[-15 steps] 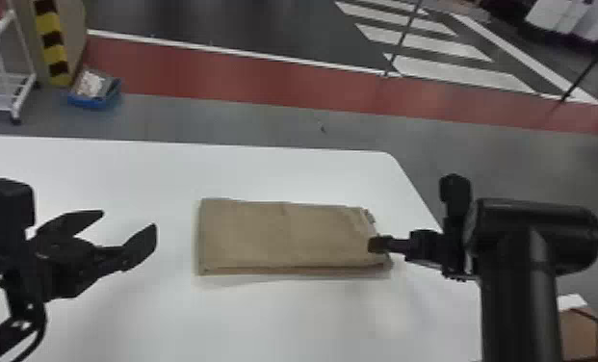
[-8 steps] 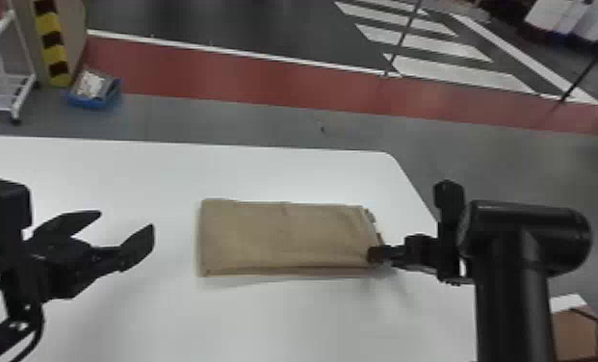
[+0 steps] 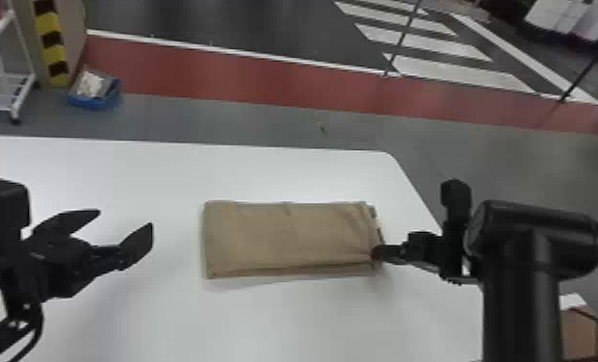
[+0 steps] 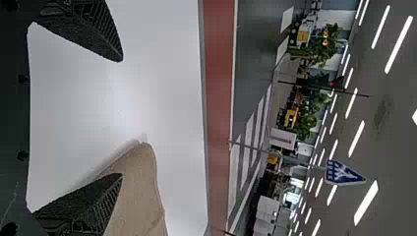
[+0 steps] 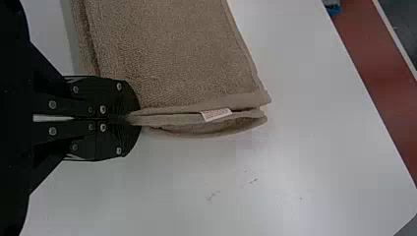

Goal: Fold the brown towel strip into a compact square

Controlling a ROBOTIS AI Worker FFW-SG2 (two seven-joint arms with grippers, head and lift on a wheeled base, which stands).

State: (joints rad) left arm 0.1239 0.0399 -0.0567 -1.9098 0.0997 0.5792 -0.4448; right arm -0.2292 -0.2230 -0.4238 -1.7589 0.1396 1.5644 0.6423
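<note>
The brown towel strip (image 3: 288,238) lies folded in flat layers on the white table, long from left to right. At its near right corner my right gripper (image 3: 377,253) is shut on the end of the cloth. In the right wrist view the fingers of the right gripper (image 5: 132,119) meet on the layered hem of the towel (image 5: 177,49), beside a small white label. Left of the towel, my left gripper (image 3: 124,219) stands open and apart from it. In the left wrist view, nothing is between the fingers of the left gripper (image 4: 121,118); the towel (image 4: 140,191) shows past one finger.
The white table (image 3: 264,317) has its rounded far right corner beyond the towel. A cardboard box (image 3: 584,332) is at the lower right. On the floor behind are a white rack (image 3: 4,86) and a blue tray (image 3: 93,102).
My right gripper has moved slightly right at the towel's near right corner, and its fingers now hold the cloth edge. The left arm has shifted very slightly left.
</note>
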